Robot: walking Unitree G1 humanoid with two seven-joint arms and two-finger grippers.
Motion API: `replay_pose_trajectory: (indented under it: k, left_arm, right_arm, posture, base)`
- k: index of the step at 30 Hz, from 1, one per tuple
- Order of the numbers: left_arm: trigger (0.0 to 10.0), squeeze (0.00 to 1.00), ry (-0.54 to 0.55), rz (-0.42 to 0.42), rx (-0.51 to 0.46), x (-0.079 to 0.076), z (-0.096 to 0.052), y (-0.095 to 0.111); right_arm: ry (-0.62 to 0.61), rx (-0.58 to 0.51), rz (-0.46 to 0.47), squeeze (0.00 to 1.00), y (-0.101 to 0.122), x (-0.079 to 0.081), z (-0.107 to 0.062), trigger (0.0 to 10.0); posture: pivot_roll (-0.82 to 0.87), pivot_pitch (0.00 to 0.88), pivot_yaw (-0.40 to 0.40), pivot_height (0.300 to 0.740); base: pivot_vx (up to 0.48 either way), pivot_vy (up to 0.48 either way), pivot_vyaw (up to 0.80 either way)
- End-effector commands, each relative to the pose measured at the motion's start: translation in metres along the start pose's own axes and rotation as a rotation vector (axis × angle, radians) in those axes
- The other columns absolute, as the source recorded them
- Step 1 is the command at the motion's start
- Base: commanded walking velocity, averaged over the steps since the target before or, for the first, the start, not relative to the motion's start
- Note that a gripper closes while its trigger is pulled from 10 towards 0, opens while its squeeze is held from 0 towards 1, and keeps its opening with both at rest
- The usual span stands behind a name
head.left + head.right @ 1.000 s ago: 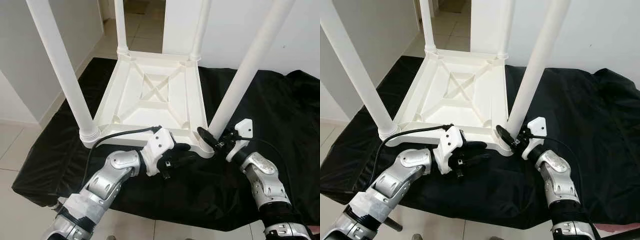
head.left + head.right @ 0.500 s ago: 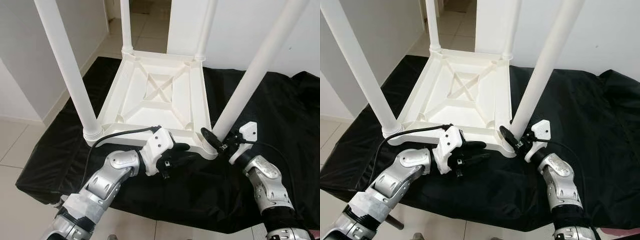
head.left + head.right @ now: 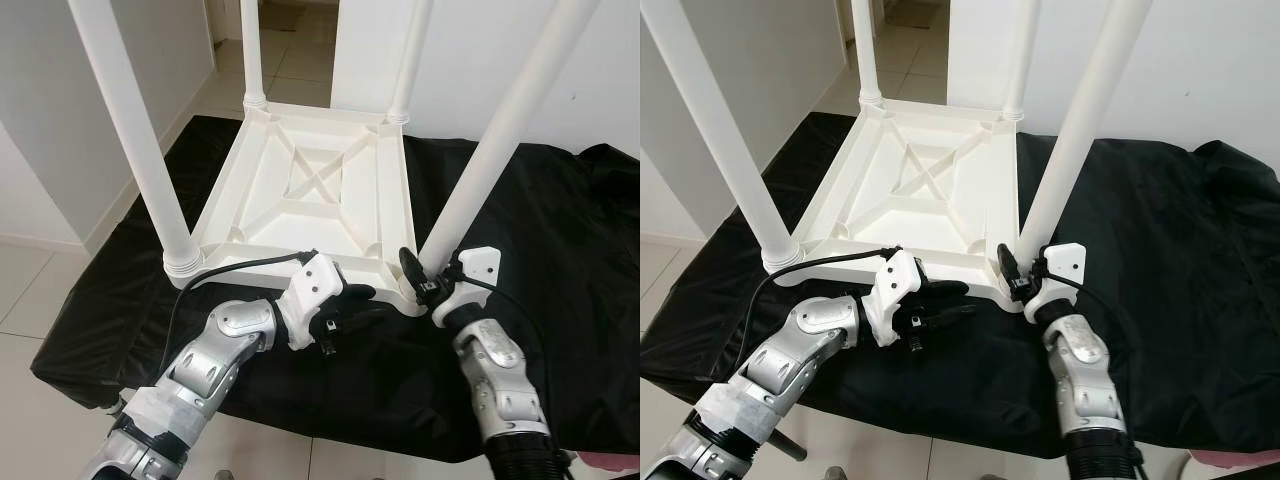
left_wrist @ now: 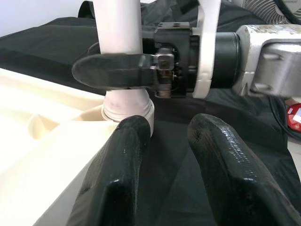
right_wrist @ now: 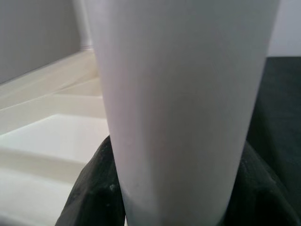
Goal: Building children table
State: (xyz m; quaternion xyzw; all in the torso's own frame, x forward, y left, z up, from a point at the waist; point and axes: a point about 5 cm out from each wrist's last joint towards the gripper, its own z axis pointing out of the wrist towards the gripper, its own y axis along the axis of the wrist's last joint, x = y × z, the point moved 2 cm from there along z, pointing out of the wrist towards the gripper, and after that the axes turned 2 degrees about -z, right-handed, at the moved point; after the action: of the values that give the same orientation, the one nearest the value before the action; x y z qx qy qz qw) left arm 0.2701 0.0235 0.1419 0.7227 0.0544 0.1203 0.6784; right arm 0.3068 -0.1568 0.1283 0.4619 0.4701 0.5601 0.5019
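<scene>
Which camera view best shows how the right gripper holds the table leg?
The left wrist view: the right gripper is seen from the side, one black finger crossing the table leg just above its base. The eye views show that grip small, and the right wrist view shows the leg up close between two dark fingers.

I'm seeing the right gripper closing in around the base of the near right table leg, its forearm swinging inward to stand nearly straight below it. The camera is tipping slightly, so the upturned white table is sitting a little differently.
</scene>
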Motion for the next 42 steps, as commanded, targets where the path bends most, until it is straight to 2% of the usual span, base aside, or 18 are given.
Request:
replay_pose_trajectory:
  k: [1,2,4,5,6,9,22,23,29,35,36,37,38,42]
  left_arm:
    - [10.0,0.0,-0.06,0.0,0.02,-0.003,0.001,-0.003]
    - [10.0,0.0,-0.06,-0.001,0.018,-0.004,0.002,-0.003]
    - [10.0,0.0,-0.06,-0.001,0.018,-0.004,0.002,-0.003]
    - [10.0,0.0,-0.059,0.0,0.016,-0.004,0.002,-0.002]
    - [10.0,0.0,-0.059,0.0,0.016,-0.004,0.002,-0.002]
    - [10.0,0.0,-0.035,0.003,0.015,0.003,0.0,-0.002]
    - [10.0,0.0,-0.033,0.013,0.016,0.004,0.0,-0.001]
    - [10.0,0.0,-0.034,0.013,0.017,0.004,-0.001,-0.001]
    - [10.0,0.0,-0.025,0.022,0.013,0.007,-0.001,0.001]
    - [10.0,0.0,-0.028,0.025,0.022,0.007,-0.004,0.0]
    - [10.0,0.0,-0.028,0.024,0.022,0.007,-0.004,-0.001]
    - [10.0,0.0,-0.029,0.022,0.022,0.006,-0.004,-0.001]
    - [10.0,0.0,-0.031,0.02,0.023,0.006,-0.004,-0.001]
    - [10.0,0.0,-0.034,0.017,0.024,0.005,-0.004,-0.001]
  right_arm:
    - [-0.161,0.052,0.037,0.0,-0.009,-0.011,-0.004,10.0]
    - [-0.213,0.068,0.04,0.0,-0.012,-0.008,-0.006,10.0]
    - [-0.213,0.068,0.04,0.0,-0.012,-0.008,-0.006,10.0]
    - [-0.222,0.072,0.047,0.0,-0.013,0.002,-0.006,10.0]
    - [-0.222,0.072,0.047,0.0,-0.013,0.002,-0.006,10.0]
    - [-0.147,0.071,0.041,0.0,-0.01,0.014,-0.008,10.0]
    - [-0.166,0.076,0.022,0.0,-0.004,0.02,-0.008,10.0]
    - [-0.173,0.065,0.027,1.0,-0.002,0.019,-0.008,10.0]
    - [-0.177,0.006,0.019,1.0,0.008,0.016,-0.008,10.0]
    - [-0.105,0.007,0.021,1.0,0.008,0.013,-0.013,10.0]
    - [-0.069,0.002,0.024,0.89,0.009,0.014,-0.014,10.0]
    - [-0.037,-0.01,0.014,0.1,0.009,0.013,-0.016,10.0]
    - [-0.001,-0.018,0.015,0.0,0.01,0.01,-0.018,10.0]
    - [0.064,-0.034,0.01,0.0,0.01,0.008,-0.022,10.0]
  posture:
    - [-0.09,0.0,-0.01,0.74]
    - [-0.09,0.0,-0.01,0.74]
    - [-0.09,0.0,-0.01,0.74]
    - [-0.09,0.0,-0.014,0.74]
    - [-0.09,0.0,-0.014,0.74]
    - [-0.09,0.0,-0.025,0.74]
    - [-0.08,0.0,-0.031,0.74]
    - [-0.08,0.0,-0.032,0.74]
    - [-0.08,0.0,-0.031,0.74]
    - [-0.08,0.0,-0.032,0.74]
    - [-0.09,0.0,-0.028,0.74]
    - [-0.09,0.0,-0.028,0.74]
    - [-0.09,0.0,-0.028,0.74]
    - [-0.09,0.0,-0.022,0.74]
  base:
    - [0.0,0.0,0.0]
    - [0.0,0.0,0.0]
    - [0.0,0.0,0.0]
    - [0.0,0.0,0.0]
    - [0.0,0.0,0.0]
    - [0.0,0.0,0.0]
    - [0.0,0.0,0.0]
    - [0.0,0.0,0.0]
    - [0.0,0.0,0.0]
    - [0.0,0.0,0.0]
    - [0.0,0.0,0.0]
    - [0.0,0.0,0.0]
    - [0.0,0.0,0.0]
    - [0.0,0.0,0.0]
